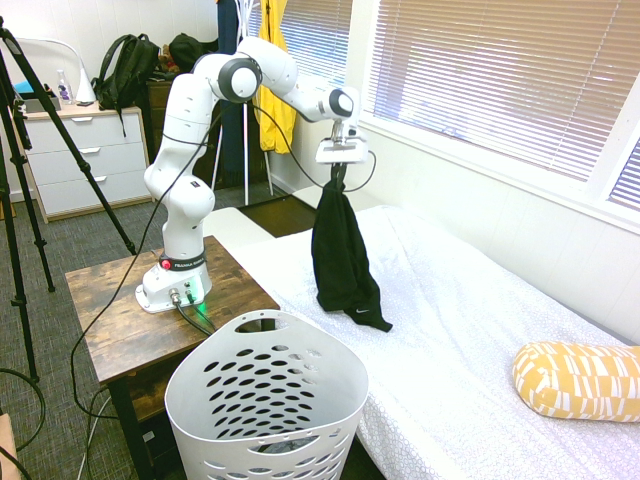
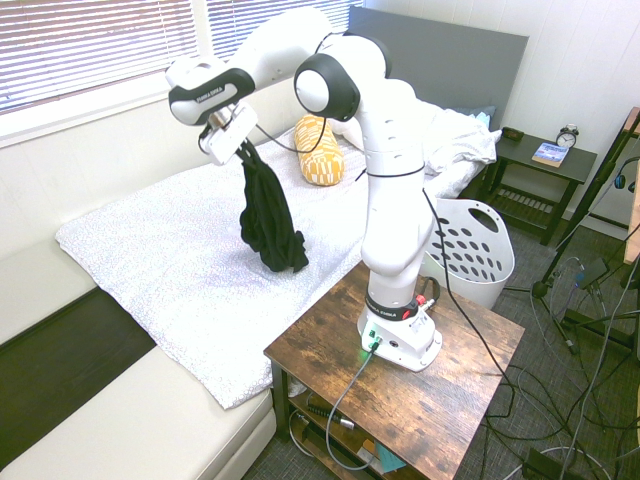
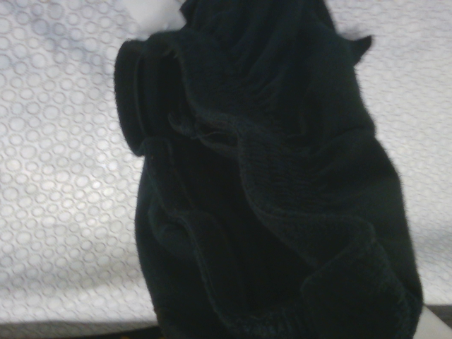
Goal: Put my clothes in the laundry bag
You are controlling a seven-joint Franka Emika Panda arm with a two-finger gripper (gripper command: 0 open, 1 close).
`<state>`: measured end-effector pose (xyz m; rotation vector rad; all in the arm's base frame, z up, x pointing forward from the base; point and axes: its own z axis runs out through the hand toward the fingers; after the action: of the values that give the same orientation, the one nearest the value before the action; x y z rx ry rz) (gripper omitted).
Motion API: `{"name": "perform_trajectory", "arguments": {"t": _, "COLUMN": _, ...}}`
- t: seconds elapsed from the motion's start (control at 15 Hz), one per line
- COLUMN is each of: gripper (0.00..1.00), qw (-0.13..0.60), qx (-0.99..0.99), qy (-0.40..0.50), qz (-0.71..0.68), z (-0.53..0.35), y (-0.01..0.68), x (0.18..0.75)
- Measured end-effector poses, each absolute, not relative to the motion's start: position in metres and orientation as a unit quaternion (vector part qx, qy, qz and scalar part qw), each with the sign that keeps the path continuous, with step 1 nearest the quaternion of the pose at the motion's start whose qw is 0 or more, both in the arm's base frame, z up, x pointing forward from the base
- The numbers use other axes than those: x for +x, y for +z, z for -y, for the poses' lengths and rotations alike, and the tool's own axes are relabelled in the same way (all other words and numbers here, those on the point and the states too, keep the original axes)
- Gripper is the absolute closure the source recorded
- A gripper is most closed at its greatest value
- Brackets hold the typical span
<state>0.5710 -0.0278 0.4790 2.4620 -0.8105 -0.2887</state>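
My gripper's clamped on the black garment, hanging over the bed, basket off to the side w/ its rim in the way: swing across too low & the dangling hem prob. snags outside, or a thin pinch slips.

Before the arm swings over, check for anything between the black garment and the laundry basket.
Nothing visible blocks the black garment, held above the bed; only the basket's raised rim must be cleared.
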Motion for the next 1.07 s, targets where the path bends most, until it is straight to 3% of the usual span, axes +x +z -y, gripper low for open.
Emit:
{"name": "perform_trajectory", "arguments": {"t": 0.4, "gripper": 1.0, "qw": 0.313, "qx": 0.887, "qy": -0.088, "qz": 0.328, "z": 0.098, "y": 0.607, "x": 0.549}}
{"name": "perform_trajectory", "arguments": {"t": 0.8, "gripper": 1.0, "qw": 0.362, "qx": 0.85, "qy": -0.139, "qz": 0.358, "z": 0.18, "y": 0.711, "x": 0.45}}
{"name": "perform_trajectory", "arguments": {"t": 1.07, "gripper": 1.0, "qw": 0.37, "qx": 0.819, "qy": -0.21, "qz": 0.385, "z": 0.248, "y": 0.703, "x": 0.377}}
